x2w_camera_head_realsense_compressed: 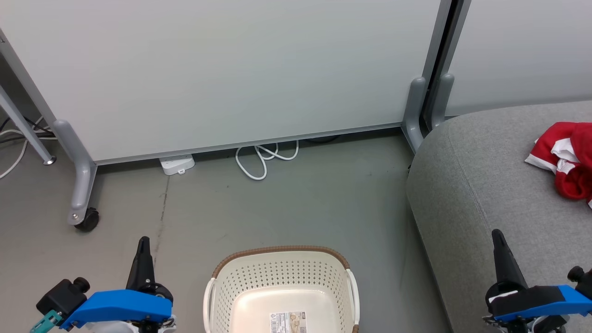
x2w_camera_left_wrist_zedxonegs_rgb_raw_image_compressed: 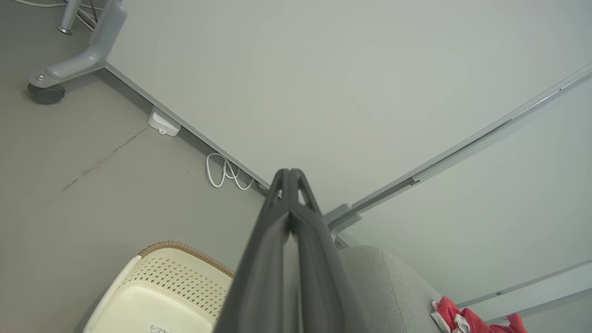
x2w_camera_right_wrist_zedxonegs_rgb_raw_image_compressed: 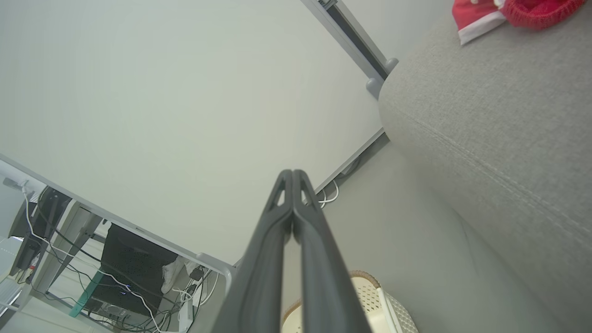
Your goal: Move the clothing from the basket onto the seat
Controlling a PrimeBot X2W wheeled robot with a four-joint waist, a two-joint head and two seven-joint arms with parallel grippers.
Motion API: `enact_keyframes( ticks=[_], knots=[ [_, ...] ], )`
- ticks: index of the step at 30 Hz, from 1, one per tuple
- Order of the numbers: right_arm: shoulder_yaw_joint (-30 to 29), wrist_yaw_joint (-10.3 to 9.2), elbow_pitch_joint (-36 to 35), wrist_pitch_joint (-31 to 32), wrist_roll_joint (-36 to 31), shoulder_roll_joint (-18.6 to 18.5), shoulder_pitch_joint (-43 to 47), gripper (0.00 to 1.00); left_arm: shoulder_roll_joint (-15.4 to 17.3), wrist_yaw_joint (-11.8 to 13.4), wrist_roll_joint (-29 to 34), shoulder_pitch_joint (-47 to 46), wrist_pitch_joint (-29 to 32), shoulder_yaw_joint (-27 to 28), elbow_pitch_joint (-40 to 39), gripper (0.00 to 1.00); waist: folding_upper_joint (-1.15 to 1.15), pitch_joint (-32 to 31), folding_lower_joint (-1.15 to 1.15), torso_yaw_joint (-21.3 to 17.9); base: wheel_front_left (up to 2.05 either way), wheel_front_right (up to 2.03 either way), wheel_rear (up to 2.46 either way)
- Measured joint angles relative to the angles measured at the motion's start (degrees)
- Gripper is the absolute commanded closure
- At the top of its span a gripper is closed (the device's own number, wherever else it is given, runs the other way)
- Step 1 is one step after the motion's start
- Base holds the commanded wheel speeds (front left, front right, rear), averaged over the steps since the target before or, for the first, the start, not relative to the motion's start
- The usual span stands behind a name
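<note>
Left gripper (x2w_camera_head_realsense_compressed: 144, 240) and right gripper (x2w_camera_head_realsense_compressed: 497, 233) are pinched together, empty; clothing (x2w_camera_head_realsense_compressed: 566, 157) lies on seat (x2w_camera_head_realsense_compressed: 481, 185); near end of basket (x2w_camera_head_realsense_compressed: 282, 252) is cropped; risk: a garment there goes unnoticed.

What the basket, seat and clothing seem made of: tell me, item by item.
The basket looks like matte cream plastic, moulded with holes; its brown rim looks woven. The seat is grey matte upholstery fabric with a stitched seam. The clothing is soft red-and-white cloth, crumpled; weave unclear.

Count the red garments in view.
1 red heap on the seat, cut by the frame edge; it may hold more than one garment. The basket, as far as visible, shows none.
</note>
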Motion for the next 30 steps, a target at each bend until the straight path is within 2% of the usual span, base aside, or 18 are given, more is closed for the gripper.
enact_keyframes(
  ticks=[30],
  knots=[
    [-0.32, 0.00, -0.27, 4.60, 19.97, 0.10, -1.82, 1.00, 0.00, -0.60, -18.81, -1.52, 4.64, 2.36, -0.67, 1.00, 0.00, 0.22, 0.00, -0.82, 0.00, 0.00, 0.00]
  ],
)
